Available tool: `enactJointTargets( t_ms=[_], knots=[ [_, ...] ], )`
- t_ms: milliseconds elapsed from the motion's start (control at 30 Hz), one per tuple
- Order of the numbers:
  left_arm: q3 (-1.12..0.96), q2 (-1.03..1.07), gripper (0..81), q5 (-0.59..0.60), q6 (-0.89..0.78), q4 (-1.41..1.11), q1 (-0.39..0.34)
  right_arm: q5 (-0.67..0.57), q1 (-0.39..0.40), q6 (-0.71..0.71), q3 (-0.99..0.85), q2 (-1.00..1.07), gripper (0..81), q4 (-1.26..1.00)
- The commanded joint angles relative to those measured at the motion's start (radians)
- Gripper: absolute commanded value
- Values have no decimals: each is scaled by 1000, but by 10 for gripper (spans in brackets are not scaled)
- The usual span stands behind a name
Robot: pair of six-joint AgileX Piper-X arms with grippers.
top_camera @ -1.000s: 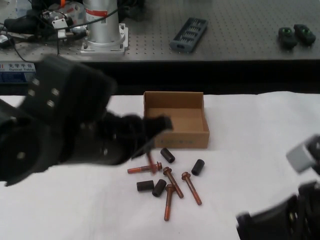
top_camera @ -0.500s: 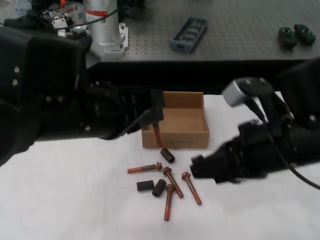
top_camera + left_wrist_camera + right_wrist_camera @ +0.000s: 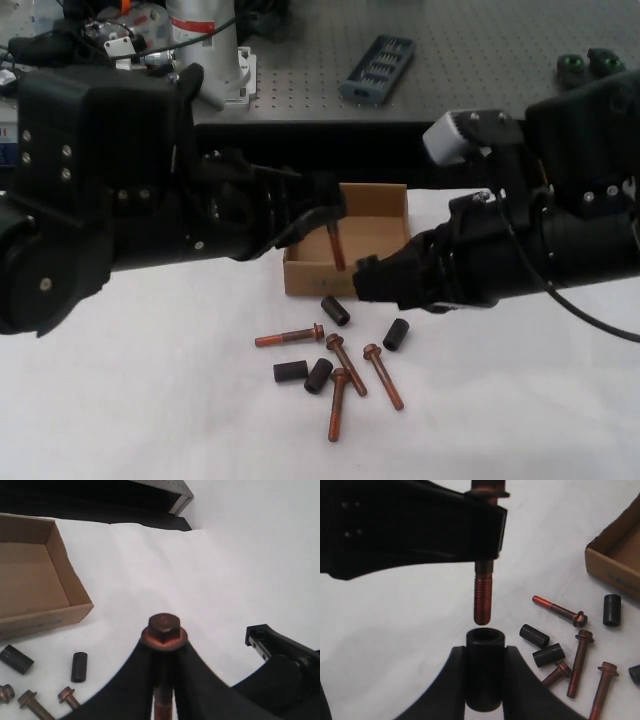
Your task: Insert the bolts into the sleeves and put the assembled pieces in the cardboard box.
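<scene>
Since a second ago my left gripper (image 3: 162, 650), clamped on a bolt (image 3: 483, 597), and my right gripper (image 3: 485, 655), clamped on a sleeve (image 3: 485, 675), have swung together mid-frame in front of the cardboard box (image 3: 350, 275). The bolt's threaded tip is just left of the sleeve, not touching. Not yet aligned, so lining them up is next.

Five bolts (image 3: 345, 363) in all: four loose on the white cloth (image 3: 150, 400), the fifth clamped in the left gripper (image 3: 162, 650). Five black sleeves (image 3: 396, 334) — four loose, one clasped by the right gripper (image 3: 485, 670). One cardboard box (image 3: 350, 277).
</scene>
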Motion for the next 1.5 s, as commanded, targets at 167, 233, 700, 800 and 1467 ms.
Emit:
enactJointTargets(
  t_ms=[167, 233, 700, 800, 1467],
  knots=[
    [-5, 2, 6, 5, -13, -98, 3, -98, -25, 2, -12, 0, 15, -34],
    [-5, 2, 6, 5, -36, -107, 3, -98, -25, 2, -12, 0, 15, -36],
    [-5, 2, 6, 15, -71, -190, 3, -146, -25, 2, -12, 0, 15, -60],
    [-5, 2, 6, 35, -84, -190, 3, -146, -25, 2, -12, 0, 15, -60],
    [-5, 2, 6, 92, -114, -190, 3, -142, -37, -7, -12, 0, 15, -63]
  ],
)
